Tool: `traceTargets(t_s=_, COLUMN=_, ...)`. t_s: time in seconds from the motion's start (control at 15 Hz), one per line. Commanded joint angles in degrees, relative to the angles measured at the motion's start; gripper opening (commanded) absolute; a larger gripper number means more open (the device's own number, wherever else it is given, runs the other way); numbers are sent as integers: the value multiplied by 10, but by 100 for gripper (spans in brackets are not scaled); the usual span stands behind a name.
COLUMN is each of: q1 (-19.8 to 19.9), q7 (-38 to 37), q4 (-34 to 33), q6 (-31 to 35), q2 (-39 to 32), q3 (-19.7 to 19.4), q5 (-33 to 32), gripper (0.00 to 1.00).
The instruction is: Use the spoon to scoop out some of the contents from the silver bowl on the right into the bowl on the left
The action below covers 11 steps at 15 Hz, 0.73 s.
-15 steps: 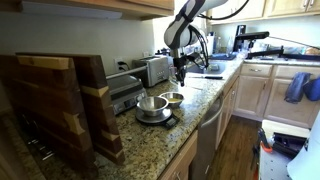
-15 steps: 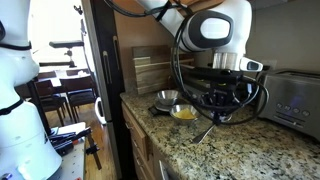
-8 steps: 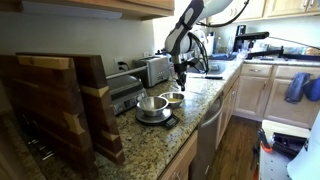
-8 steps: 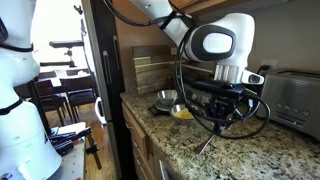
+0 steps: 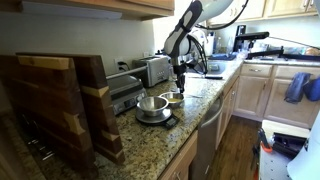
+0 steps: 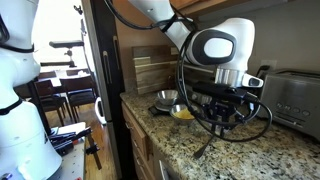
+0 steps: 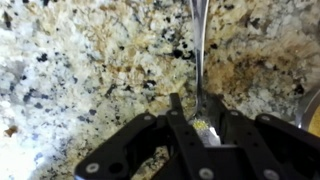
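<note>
Two silver bowls stand together on the granite counter. The nearer one (image 6: 183, 112) holds yellow contents and also shows in an exterior view (image 5: 173, 98). The other bowl (image 6: 165, 98) sits behind it and rests on a dark base in an exterior view (image 5: 152, 105). My gripper (image 6: 221, 121) hangs low over the counter beside the bowls and points down. In the wrist view its fingers (image 7: 201, 118) are opening around a metal spoon (image 7: 201, 60), which has yellow bits on it. The spoon (image 6: 208, 143) slants from the jaws down to the counter.
A toaster (image 6: 297, 97) stands close behind the gripper, and it also appears in an exterior view (image 5: 153, 69). Wooden cutting boards (image 5: 55, 105) lean against the wall past the bowls. The counter edge (image 6: 150, 130) drops off near the bowls. A sink faucet (image 5: 205, 48) is farther along.
The gripper has shifted slightly away from the bowls and lower, and the spoon has moved with it. The bowls have not moved.
</note>
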<state>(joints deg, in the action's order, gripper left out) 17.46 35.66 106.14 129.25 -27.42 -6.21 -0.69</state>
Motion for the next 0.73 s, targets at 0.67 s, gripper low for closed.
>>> traceTargets(t_s=0.67, q1=-1, q7=4, q4=4, q6=-4, q2=55, q3=3, q5=-2, gripper=100)
